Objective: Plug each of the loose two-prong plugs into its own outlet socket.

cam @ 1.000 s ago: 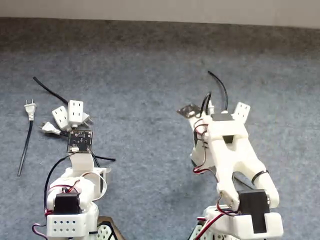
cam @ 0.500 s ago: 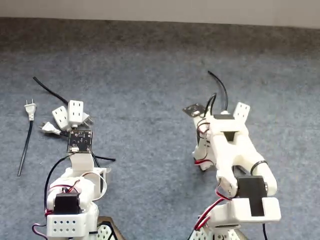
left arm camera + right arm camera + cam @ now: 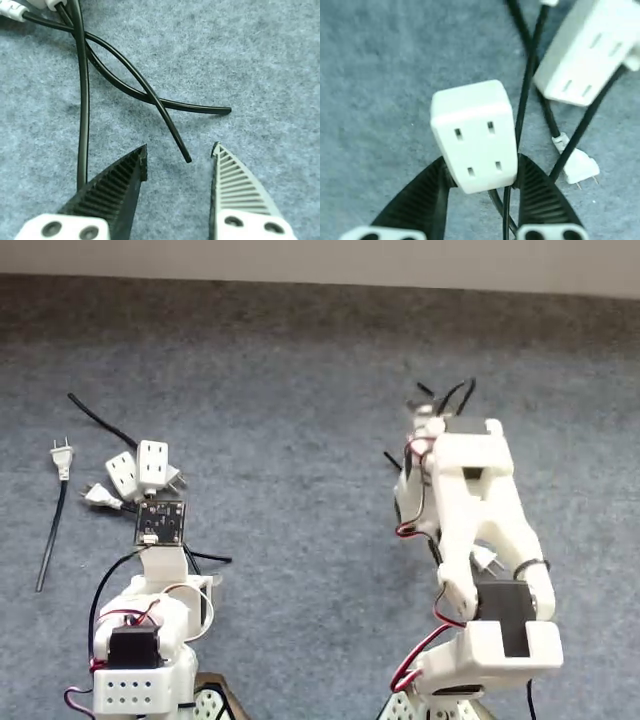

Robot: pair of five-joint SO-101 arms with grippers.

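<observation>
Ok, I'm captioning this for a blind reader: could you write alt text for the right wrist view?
The right gripper holds a white socket block by its sides between dark fingers, its four slots facing the camera, over grey carpet. Nearby lie a second socket block, crossing black cords and a loose white two-prong plug.

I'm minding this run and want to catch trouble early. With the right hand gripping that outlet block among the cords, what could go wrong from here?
1. The right hand grips the outlet block only near one end, so it may twist or slip when a plug goes in.
2. A black cord runs beside it between the fingers; moving could snag it and drag the second outlet block.
</observation>
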